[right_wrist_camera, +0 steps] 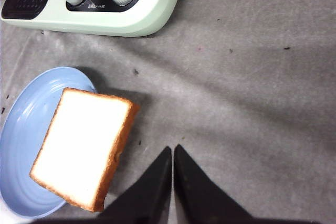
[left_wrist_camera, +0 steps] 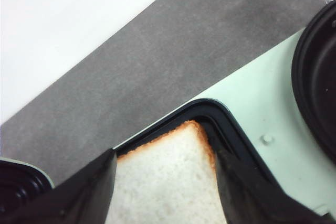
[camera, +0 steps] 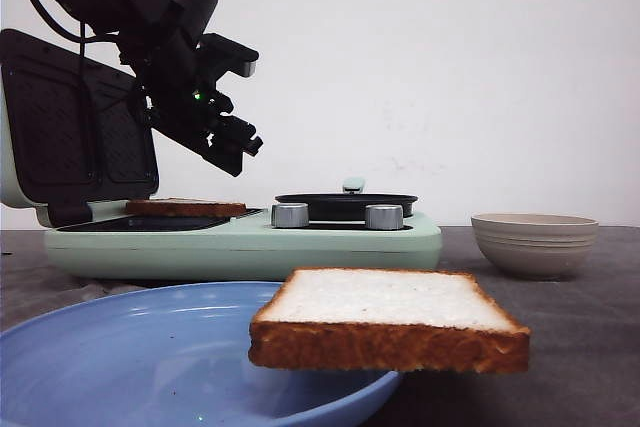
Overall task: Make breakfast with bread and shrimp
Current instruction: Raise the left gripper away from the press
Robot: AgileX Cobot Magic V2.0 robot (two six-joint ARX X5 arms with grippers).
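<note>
One bread slice (camera: 185, 207) lies flat in the black left plate of the mint-green sandwich maker (camera: 250, 247), whose lid stands open. My left gripper (camera: 248, 107) hangs above it, open and empty. In the left wrist view that slice (left_wrist_camera: 168, 182) shows between the spread fingers (left_wrist_camera: 84, 192), down in the black tray (left_wrist_camera: 210, 111). The second bread slice (camera: 385, 317) rests on the blue plate (camera: 120, 347) and overhangs its right rim. It also shows in the right wrist view (right_wrist_camera: 81, 145). My right gripper (right_wrist_camera: 172, 153) is shut and empty over the grey mat, right of that slice. No shrimp is in view.
A black round pan (camera: 345, 205) sits on the sandwich maker's right side, behind two silver knobs (camera: 290, 215). A beige ribbed bowl (camera: 533, 242) stands on the grey mat at the right; its inside is hidden. The blue plate (right_wrist_camera: 21, 129) lies in front of the appliance (right_wrist_camera: 147, 14).
</note>
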